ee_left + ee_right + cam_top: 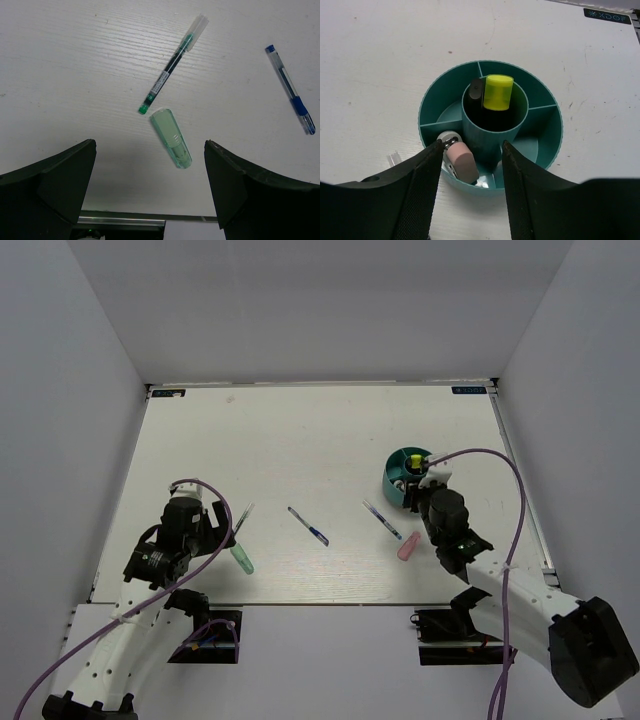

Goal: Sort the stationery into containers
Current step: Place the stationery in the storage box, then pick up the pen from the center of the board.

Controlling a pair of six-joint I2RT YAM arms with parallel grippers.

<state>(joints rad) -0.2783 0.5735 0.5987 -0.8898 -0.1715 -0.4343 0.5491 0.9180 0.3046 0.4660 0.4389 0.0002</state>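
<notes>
Right wrist view: pink piece [461, 161] lies in tub [505, 70]

My right gripper [471, 147] hangs half open and empty above it, at an outer compartment. Farther, the marker [498, 92] stands in the centre cup. My left gripper [149, 145] is wide open, empty, over the mint piece [171, 139].

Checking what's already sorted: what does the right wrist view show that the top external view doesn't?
Only right wrist: inside the teal tub, a pink piece in a near outer compartment and a dark item beside the yellow-capped marker in the central cup. Only top external: one blue pen, a second pink piece, a mint-green piece and a thin pen, loose on the table. Both: teal tub, yellow-capped marker, the clear end of the other blue pen.
</notes>
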